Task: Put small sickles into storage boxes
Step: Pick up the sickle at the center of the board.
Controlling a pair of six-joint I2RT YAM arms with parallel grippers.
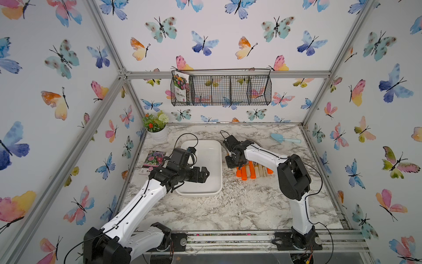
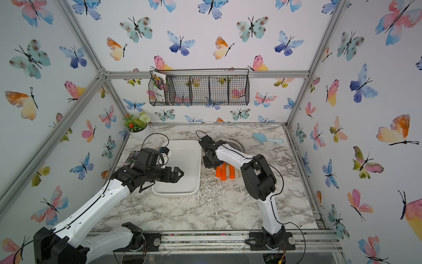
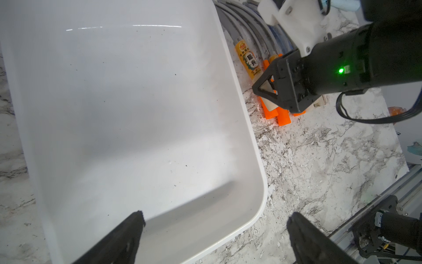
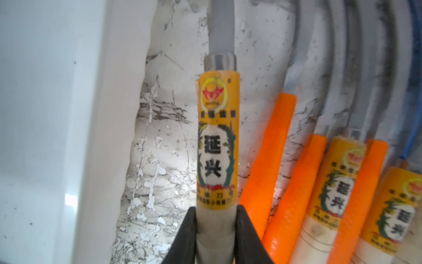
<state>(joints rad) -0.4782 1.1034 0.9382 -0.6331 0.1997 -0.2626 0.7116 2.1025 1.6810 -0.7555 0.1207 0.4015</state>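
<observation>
Marble-patterned tabletop (image 1: 228, 212) is noted nearest the arm bases, glossy, with flaked white patches. Over the near end of the white tray (image 1: 206, 153) the left gripper (image 3: 217, 218) is held with jaws spread wide and nothing between them. It is judged to be parked there, clear of the other arm's path. The tray is smooth, shallow plastic with rounded corners and is empty, so no sickle is stored yet. Just beside its right rim the right gripper (image 4: 215, 212) is pinched on the pale wooden handle of one sickle (image 4: 216, 148), below the gold-black label. This low grip is judged to keep the pads off the blade. Whether the sickle is lifted cannot be told. The other sickles (image 1: 251, 170) are laid side by side on the table, orange plastic handles among labelled wood, with curved grey blades (image 4: 342, 68) nested beyond. Farther back a light blue trowel (image 1: 285, 138), a potted plant (image 1: 157, 130) and a black wire basket (image 1: 221, 90) on the wall are recorded.
</observation>
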